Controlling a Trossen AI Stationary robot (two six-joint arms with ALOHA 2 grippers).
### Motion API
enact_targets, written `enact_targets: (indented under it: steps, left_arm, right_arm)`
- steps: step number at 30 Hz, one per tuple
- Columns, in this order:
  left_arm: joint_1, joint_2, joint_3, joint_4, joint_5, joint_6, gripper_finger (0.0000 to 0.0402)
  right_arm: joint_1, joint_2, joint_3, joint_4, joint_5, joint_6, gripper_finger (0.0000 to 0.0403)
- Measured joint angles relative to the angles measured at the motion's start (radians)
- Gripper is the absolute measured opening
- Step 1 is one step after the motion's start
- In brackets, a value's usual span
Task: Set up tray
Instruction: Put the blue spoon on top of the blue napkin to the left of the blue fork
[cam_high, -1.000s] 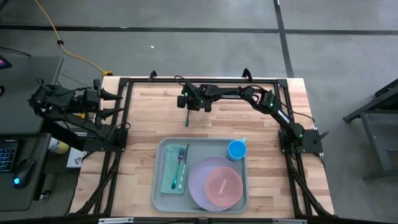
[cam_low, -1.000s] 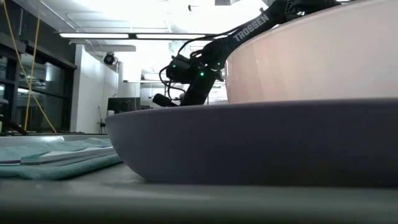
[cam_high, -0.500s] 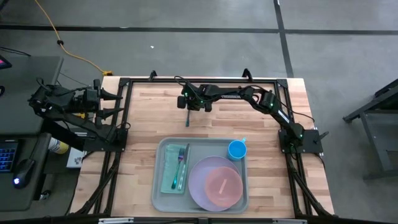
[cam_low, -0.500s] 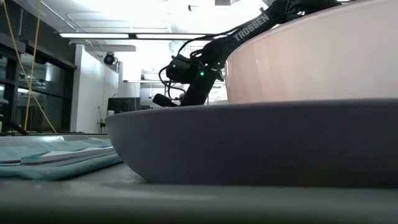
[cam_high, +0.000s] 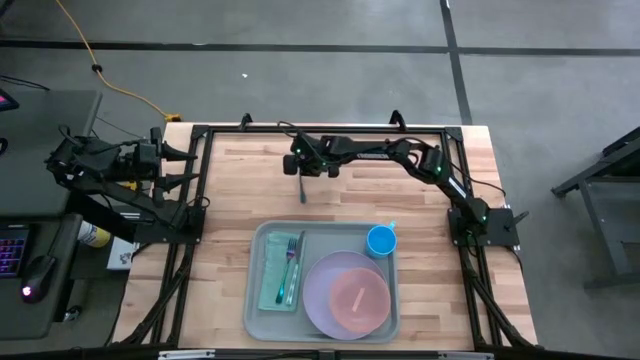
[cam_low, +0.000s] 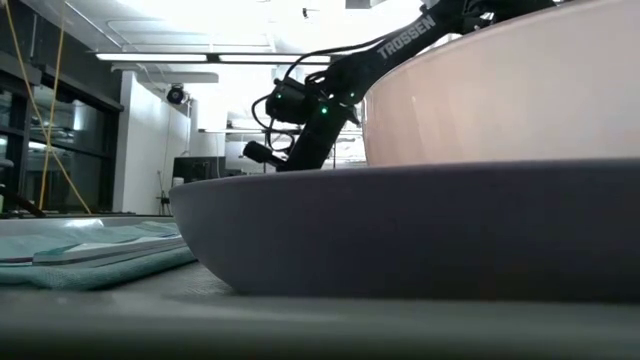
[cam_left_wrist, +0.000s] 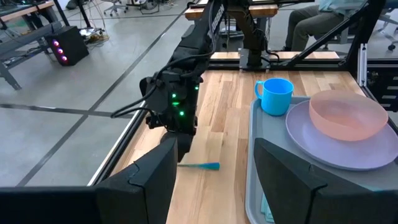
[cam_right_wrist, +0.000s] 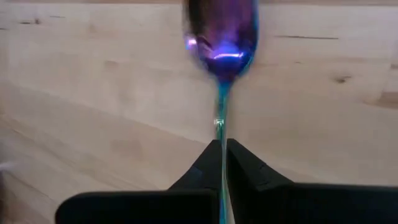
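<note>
The tray lies on the wooden table at its near middle. In it, a folded teal napkin sits at the left with a fork on top, a lavender plate fills the right part with a pink bowl on it, and a blue cup stands in the far right corner, just beside the plate. The right gripper reaches over the far part of the table, well apart from the tray, its fingers pressed together on the thin handle of a spoon whose shiny bowl points away over bare wood. The left gripper waits off the table's left edge with its fingers apart, holding nothing. In the low view the plate rim and bowl block most of the scene; only the right arm shows above them
</note>
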Motion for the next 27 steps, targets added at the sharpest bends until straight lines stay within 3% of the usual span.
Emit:
enact_targets:
  steps: [19,27]
  left_arm:
    - [0.000,0.000,0.000,0.000,0.013,-0.005,0.0241]
    - [0.000,0.000,0.000,-0.001,0.018,-0.007,0.0241]
  right_arm:
    - [0.024,-0.016,0.001,0.060,0.036,-0.032,0.0000]
    - [0.068,-0.105,0.001,0.085,0.012,-0.178,0.0000]
